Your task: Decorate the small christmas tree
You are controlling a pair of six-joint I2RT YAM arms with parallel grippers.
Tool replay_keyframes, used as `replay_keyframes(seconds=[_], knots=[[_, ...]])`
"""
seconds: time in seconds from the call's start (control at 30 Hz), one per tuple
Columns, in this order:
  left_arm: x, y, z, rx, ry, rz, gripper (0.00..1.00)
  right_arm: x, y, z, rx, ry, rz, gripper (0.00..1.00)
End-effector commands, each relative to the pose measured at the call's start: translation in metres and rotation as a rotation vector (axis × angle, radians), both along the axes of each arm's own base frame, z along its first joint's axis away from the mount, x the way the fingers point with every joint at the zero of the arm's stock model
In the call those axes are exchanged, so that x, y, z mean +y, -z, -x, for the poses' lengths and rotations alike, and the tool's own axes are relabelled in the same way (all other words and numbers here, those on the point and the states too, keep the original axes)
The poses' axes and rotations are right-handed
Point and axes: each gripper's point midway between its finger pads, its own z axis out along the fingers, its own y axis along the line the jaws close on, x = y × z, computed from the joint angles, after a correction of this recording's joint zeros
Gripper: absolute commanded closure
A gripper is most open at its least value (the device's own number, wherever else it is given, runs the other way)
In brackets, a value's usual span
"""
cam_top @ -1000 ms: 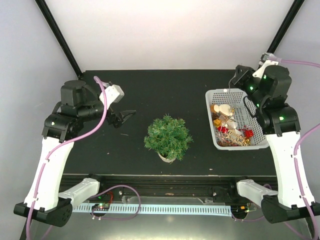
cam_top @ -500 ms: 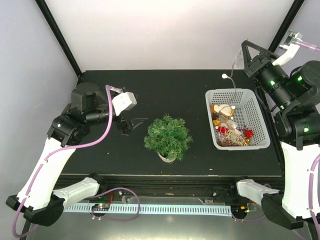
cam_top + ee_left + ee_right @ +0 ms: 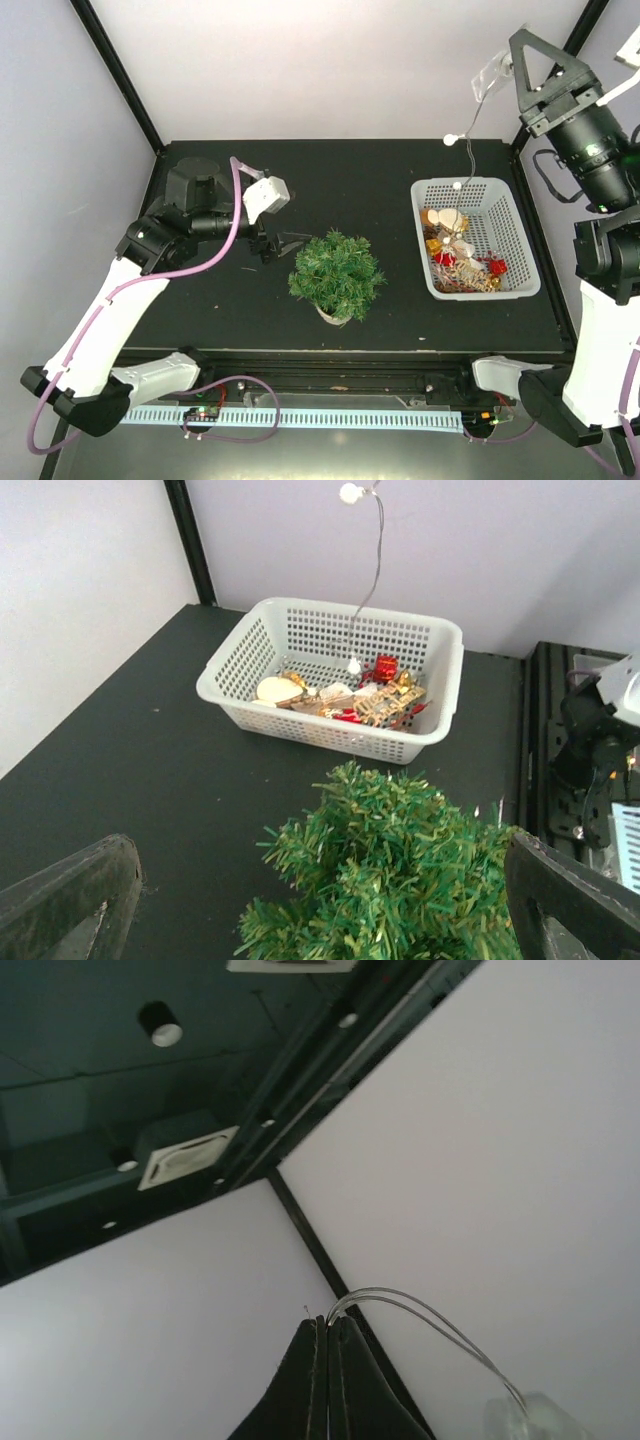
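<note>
The small christmas tree [image 3: 336, 273] stands on its white base near the table's front middle; in the left wrist view its green top [image 3: 400, 880] fills the lower centre. My left gripper [image 3: 275, 243] is open just left of the tree, its fingers [image 3: 75, 895] wide apart with nothing between them. High above the basket, my right gripper [image 3: 521, 42] points upward, shut on a thin wire light string [image 3: 430, 1310]. The string [image 3: 468, 150] hangs down with small white bulbs into the basket.
A white mesh basket [image 3: 428, 190] at the right holds several ornaments in red, gold and cream; its rim [image 3: 440, 640] lies beyond the tree. Black frame posts rise at both back corners. A clear plastic piece [image 3: 490, 72] dangles on the string by the right gripper.
The right arm has risen from the basket, pulling the light string up with it. The left gripper has moved right, closer to the tree.
</note>
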Motion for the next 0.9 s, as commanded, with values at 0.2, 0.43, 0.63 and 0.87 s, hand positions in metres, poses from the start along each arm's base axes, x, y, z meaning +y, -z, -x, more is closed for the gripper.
replay_keyframes(seconds=[0.2,0.43,0.63,0.87], knots=[[-0.017,-0.023,0.009,0.032,0.077,0.099,0.01,0.011,-0.049,0.024,-0.1,-0.18,-0.118,0.99],[-0.022,-0.021,0.009,0.049,0.092,0.103,0.01,0.012,-0.073,0.034,-0.158,-0.246,-0.175,0.99],[-0.024,-0.017,0.012,0.075,0.111,0.12,0.01,0.012,-0.086,0.037,-0.177,-0.297,-0.232,0.99],[-0.049,-0.025,0.016,0.095,0.194,0.132,0.01,0.017,-0.091,0.038,-0.165,-0.394,-0.279,0.99]])
